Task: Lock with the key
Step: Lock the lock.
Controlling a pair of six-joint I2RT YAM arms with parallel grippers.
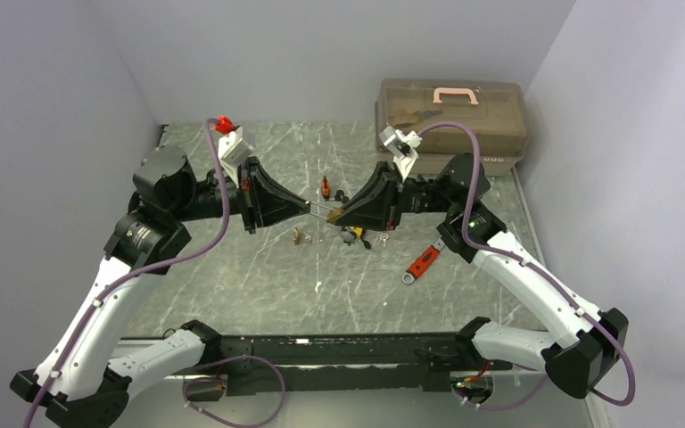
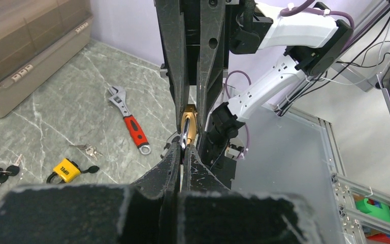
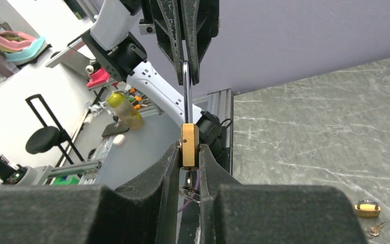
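A brass padlock (image 3: 189,145) is held in mid-air above the table's middle, with my right gripper (image 3: 189,151) shut on its body. Its silver shackle (image 3: 185,96) points towards the left arm. My left gripper (image 2: 183,148) is shut on that shackle's end (image 2: 184,140). A key (image 3: 189,180) on a wire ring sticks out of the padlock's underside, between the right fingers. From above, the two grippers meet tip to tip, left (image 1: 308,209) and right (image 1: 335,215), with the padlock (image 1: 331,215) between them.
On the marble table lie a red-handled wrench (image 1: 424,262), a yellow padlock (image 1: 355,234), a small brass padlock (image 1: 301,236), an orange lock (image 1: 325,187) and loose keys (image 2: 87,149). A brown toolbox (image 1: 450,116) stands at the back right. Grey walls close in three sides.
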